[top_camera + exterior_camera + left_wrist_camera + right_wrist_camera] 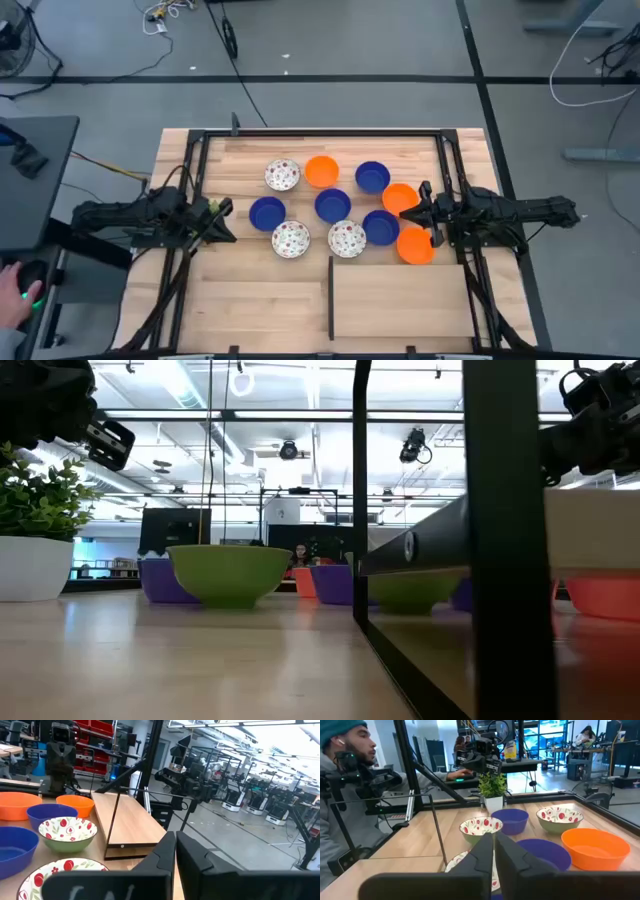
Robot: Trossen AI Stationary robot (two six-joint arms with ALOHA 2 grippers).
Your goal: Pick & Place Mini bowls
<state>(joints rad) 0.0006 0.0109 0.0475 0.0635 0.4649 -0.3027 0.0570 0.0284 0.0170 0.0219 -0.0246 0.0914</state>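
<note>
High view first: we see the mini bowls clustered in the middle of the table, all still loose, so we judge no pick has begun. The left gripper sits at the table's left edge, fingers pressed together and holding nothing, just beside the nearest blue bowl. The right gripper mirrors it at the right side of the cluster, likewise closed and empty, its tip between two orange bowls. A black upright frame stands near the cluster's front side.

Low view: we see the frame's post blocking much of the right, with both arms held above the tabletop.

Left wrist view: closed fingers point over a speckled bowl, the frame just beyond it.

Right wrist view: shut fingers face a speckled bowl; a small potted plant stands beyond the bowls.

We judge the next move calls for opening the jaws wide, then descending on one rim. Bowls sit nearly touching, so room is tight; the outermost ones give the cleanest approach.
</note>
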